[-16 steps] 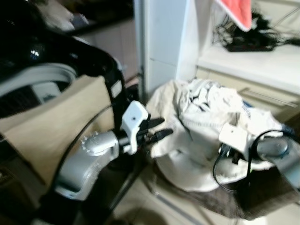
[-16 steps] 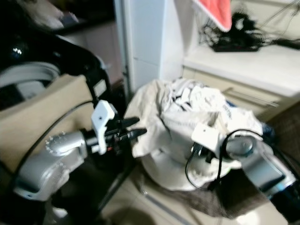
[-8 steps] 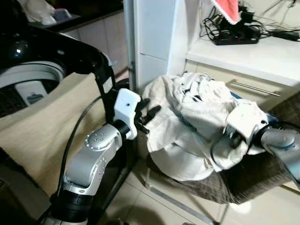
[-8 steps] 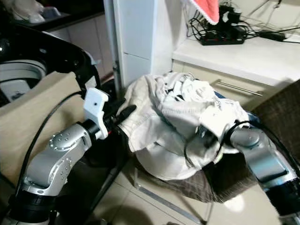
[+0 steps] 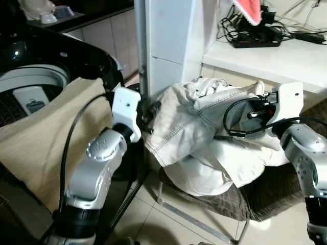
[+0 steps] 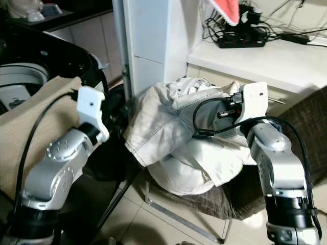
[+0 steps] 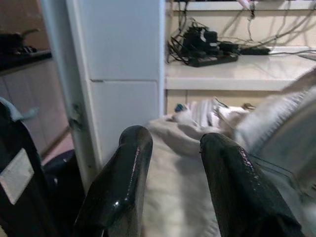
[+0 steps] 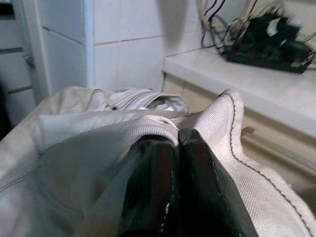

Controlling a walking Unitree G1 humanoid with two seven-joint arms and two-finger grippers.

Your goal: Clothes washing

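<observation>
A pile of white clothes lies on a chair with a brown woven seat. My right gripper is shut on a fold of a white twill garment and holds it raised over the pile; the right wrist view has the cloth pinched between the closed fingers. My left gripper is open at the garment's left edge, with cloth just beyond its spread fingers. The black top-loading washing machine stands at the left, lid up, with a beige cloth draped over its front.
A white pillar rises behind the chair, close to my left gripper. A white counter at the back right carries a black power strip with cables. A red cloth hangs above it. Tiled floor lies below.
My right gripper has risen and pulled a fold of the white garment up off the pile. My left gripper has drawn back towards the pillar. The camera has shifted as well.
</observation>
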